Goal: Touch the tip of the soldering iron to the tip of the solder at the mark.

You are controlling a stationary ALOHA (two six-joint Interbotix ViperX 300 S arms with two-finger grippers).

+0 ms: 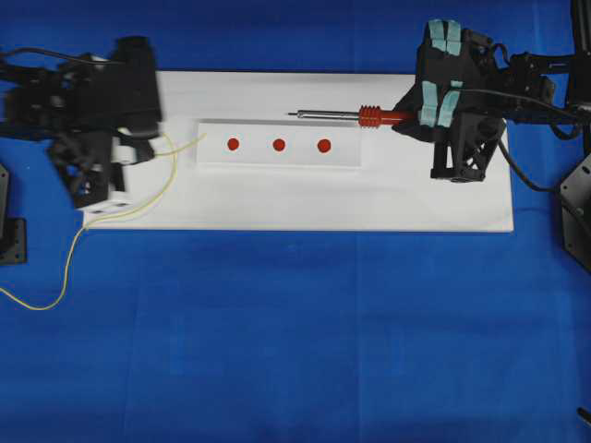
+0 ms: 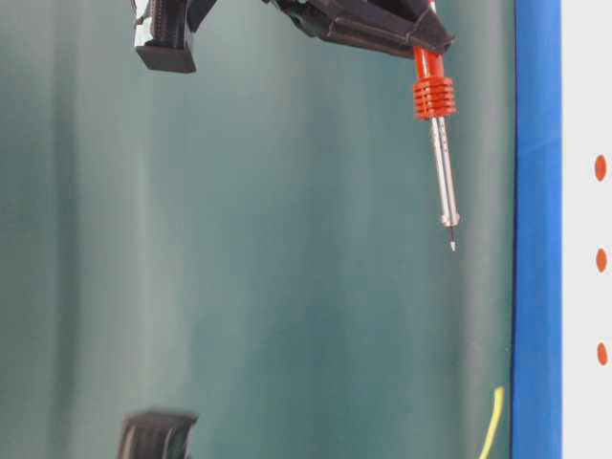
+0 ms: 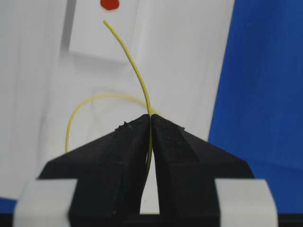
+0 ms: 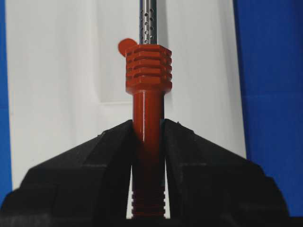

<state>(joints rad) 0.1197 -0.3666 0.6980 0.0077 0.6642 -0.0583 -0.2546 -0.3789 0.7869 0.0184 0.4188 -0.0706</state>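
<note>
We have the left gripper (image 3: pixel 150 124) clamped on the solder (image 3: pixel 132 66), whose free end curves forward out of the fingers toward a red mark (image 3: pixel 110 4) on the raised white strip (image 1: pixel 351 157); in the left wrist view the wire tip stops just short of that dot. Our right gripper (image 4: pixel 147 130) is closed on the handle of the iron (image 4: pixel 147 71), with the silver shaft running straight out ahead of the fingers. From overhead, the iron (image 1: pixel 346 115) lies level along the far edge of the strip, its point aimed left toward the solder side, while 3 marks sit in a row on the strip. The 2 tips face each other along the board's (image 1: pixel 277 208) long axis but are well apart. We judge the left arm nearer the leftmost mark (image 1: pixel 233 144), but the solder has the longer way to come.
</note>
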